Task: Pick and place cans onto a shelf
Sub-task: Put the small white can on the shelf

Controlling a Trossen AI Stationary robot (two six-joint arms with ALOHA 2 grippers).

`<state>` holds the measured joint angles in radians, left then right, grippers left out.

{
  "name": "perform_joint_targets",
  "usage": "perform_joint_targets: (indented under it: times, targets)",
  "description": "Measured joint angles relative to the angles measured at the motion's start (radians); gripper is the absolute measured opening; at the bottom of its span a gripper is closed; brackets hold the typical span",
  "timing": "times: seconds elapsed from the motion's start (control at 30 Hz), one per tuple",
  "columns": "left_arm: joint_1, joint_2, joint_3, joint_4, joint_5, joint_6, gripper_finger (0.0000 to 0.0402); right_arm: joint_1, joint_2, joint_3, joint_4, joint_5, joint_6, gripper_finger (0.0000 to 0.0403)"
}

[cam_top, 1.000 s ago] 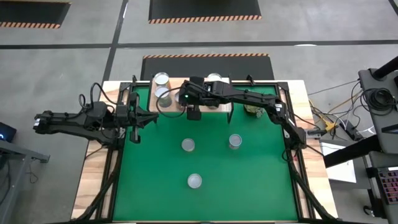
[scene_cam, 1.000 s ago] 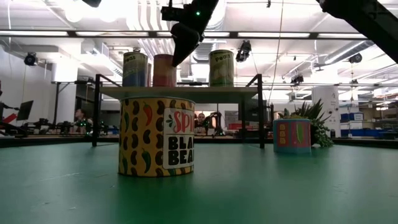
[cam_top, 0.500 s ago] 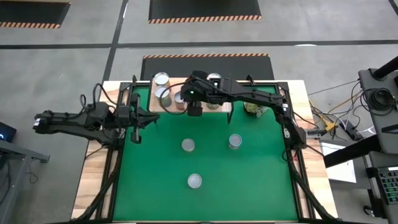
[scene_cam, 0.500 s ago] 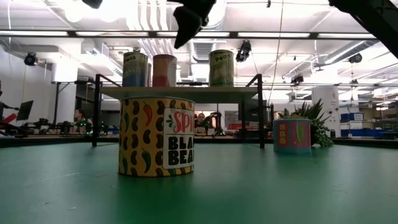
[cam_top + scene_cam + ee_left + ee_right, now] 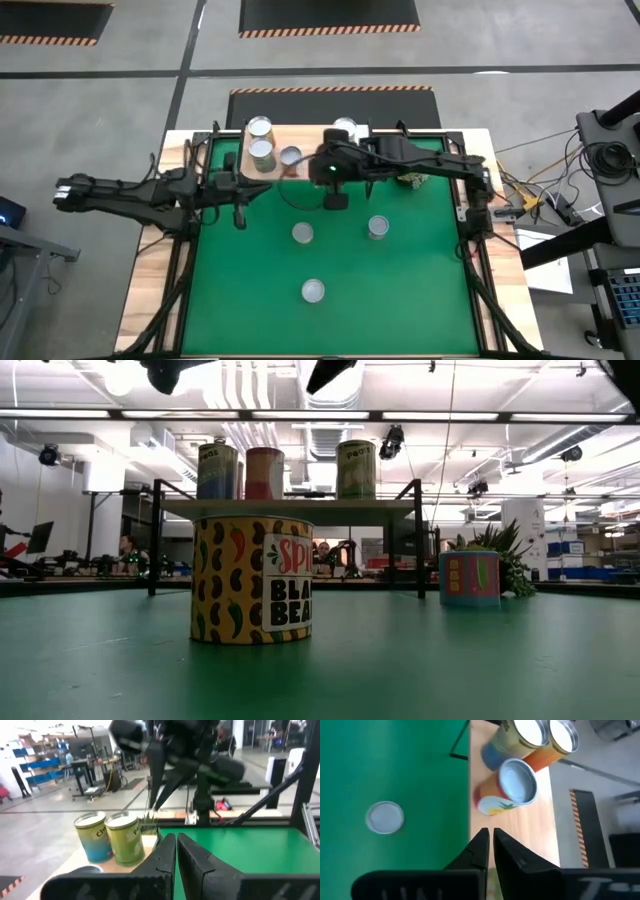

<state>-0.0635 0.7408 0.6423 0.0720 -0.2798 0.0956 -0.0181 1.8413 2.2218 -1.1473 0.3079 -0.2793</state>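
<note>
Green matting covers the surface [image 5: 400,300], which has wooden edges and stands in a wide workshop with grey flooring. At its far edge sits the shelf [image 5: 310,160], a light-wood board on thin black legs. Five cans stand on it: two close together at the left end [image 5: 261,127] [image 5: 262,151], one with a red label just beside them [image 5: 290,157], and two further right [image 5: 343,128], partly hidden by the right arm. Three more cans rest on the green: one near the middle [image 5: 303,233], one to its right [image 5: 377,227], and one nearer the front edge [image 5: 313,291]. In the low view the nearest can [image 5: 252,580] shows a yellow bean label. A potted plant [image 5: 408,179] sits by the shelf's right end.

The right claw [image 5: 336,200] hangs above the green just in front of the shelf, fingers pressed together and holding nothing. The left claw [image 5: 240,215] hovers near the shelf's left end, also closed and empty.
</note>
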Motion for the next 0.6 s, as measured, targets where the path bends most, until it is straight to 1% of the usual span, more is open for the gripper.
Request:
perform_joint_targets:
  times: [0.1,0.2,0.4,0.5,0.6]
  targets:
    - [0.0,0.063,0.061,-0.071,0.0,-0.025,0.0,0.04,-0.098,-0.168,0.111,0.002,0.0,0.0013]
    - [0.0,0.143,0.132,-0.173,0.0,-0.055,0.0,0.079,-0.201,-0.375,0.262,0.001,0.0,0.0013]
    - [0.0,0.297,0.248,-0.355,-0.012,-0.055,0.0,0.143,-0.401,-0.769,0.552,0.003,0.028,0.0013]
    - [0.0,0.363,0.342,-0.476,-0.049,-0.058,0.0,0.171,-0.485,-0.939,0.692,0.003,0.041,0.0013]
    - [0.001,0.424,0.45,-0.59,-0.054,-0.056,0.0,0.193,-0.566,-1.086,0.838,0.003,0.038,0.0013]
